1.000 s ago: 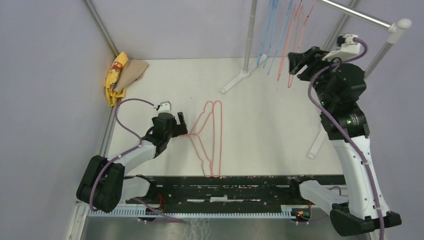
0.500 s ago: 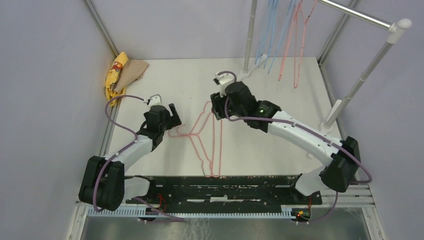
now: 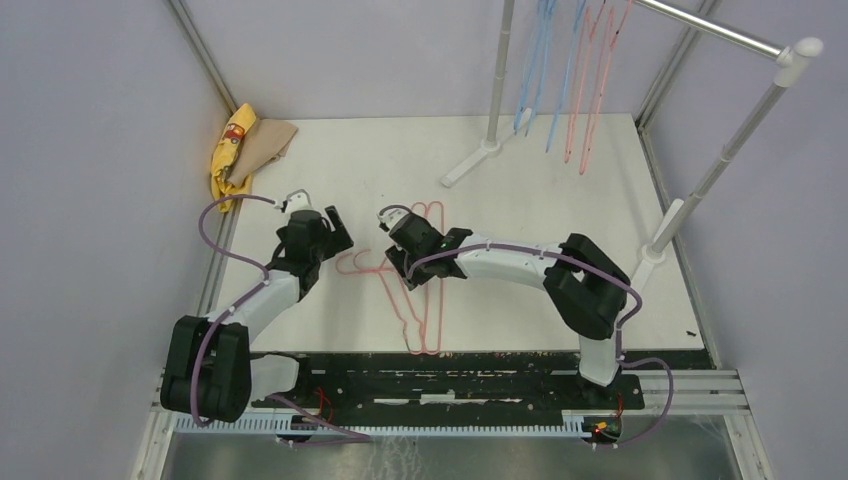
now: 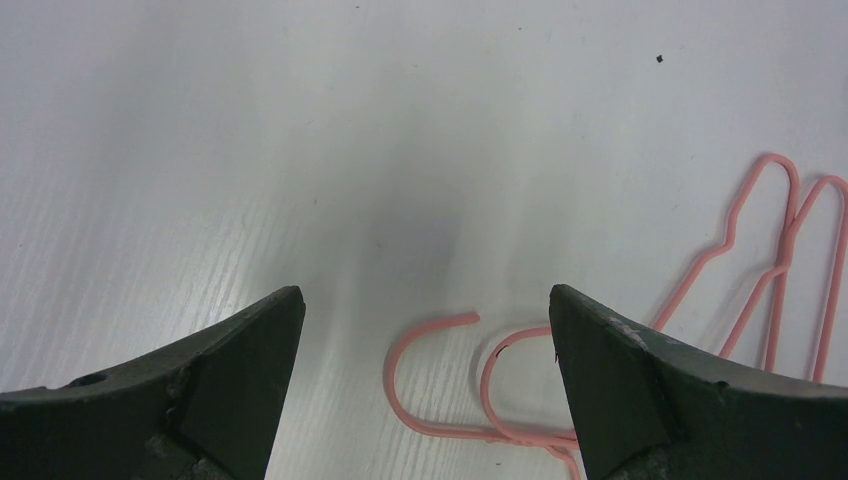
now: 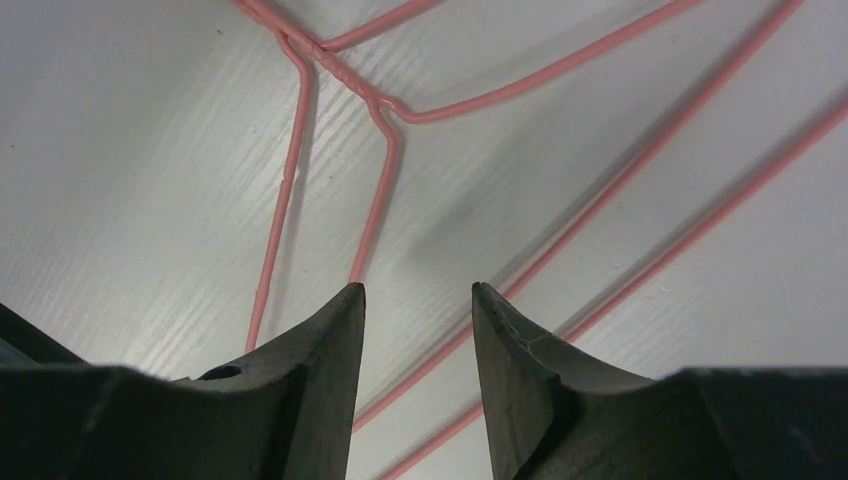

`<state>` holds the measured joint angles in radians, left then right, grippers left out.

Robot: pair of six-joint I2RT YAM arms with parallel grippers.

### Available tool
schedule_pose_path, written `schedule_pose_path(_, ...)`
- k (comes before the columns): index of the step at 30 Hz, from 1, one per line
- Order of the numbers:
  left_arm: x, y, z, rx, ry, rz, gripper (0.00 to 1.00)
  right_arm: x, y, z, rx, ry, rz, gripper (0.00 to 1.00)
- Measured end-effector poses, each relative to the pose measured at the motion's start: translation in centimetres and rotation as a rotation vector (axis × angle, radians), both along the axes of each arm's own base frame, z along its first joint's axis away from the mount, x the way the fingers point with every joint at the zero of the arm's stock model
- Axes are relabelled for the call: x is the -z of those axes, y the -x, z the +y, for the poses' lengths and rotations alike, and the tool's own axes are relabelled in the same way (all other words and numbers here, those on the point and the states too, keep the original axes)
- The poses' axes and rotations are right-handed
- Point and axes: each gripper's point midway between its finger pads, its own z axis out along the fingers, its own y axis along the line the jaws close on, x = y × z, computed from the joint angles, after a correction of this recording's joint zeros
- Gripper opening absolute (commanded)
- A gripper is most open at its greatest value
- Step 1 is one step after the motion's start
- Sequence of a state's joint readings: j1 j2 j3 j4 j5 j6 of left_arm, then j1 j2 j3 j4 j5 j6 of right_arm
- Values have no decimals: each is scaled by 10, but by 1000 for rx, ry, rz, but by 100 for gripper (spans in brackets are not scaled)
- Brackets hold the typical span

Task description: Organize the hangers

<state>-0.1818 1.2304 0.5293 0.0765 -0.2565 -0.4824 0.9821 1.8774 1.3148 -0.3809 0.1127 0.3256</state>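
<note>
The pick-up of the two pink hangers (image 3: 432, 300) appears to be the step in hand. They are lying overlapped and flat on the table (image 3: 580, 230), near its middle, with their hooks (image 4: 432, 400) pointing left and their long bars running from far to near. The right gripper (image 3: 393, 266) is being held low over the spot where the necks meet the shoulders. In the right wrist view its jaws are standing apart, with bare wire running beneath the gap and nothing clenched between them. The left gripper (image 3: 340, 228) is being held just left of the hooks, its jaws spread wide and empty. The other hangers (image 3: 575, 90), blue and pink, are hanging from the rack (image 3: 720, 30) at the far right, well apart from the pair on the table. Next, the right gripper probably needs to be lowered onto one wire near the neck and closed firmly on that wire alone. Care is being called for here, since the two hangers are lying crossed and both could be dragged up together. A lift and a carry to the far-right rail would then be needed.
</note>
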Motion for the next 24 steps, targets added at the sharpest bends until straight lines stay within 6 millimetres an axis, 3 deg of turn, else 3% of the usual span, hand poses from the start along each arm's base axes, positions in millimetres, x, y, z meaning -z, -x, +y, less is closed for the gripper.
schedule_pose_path(8,-1,4,1,-1,1,-10,99,25,7,21,-31,17,25,50)
schedule_pose_path(20,-6,11,4,-18,14,-39,99,41,3,30,-14,25,24,41)
schedule_pose_path(24,-7,14,5,-29,17,-49,99,41,2,30,6,35,-3,29)
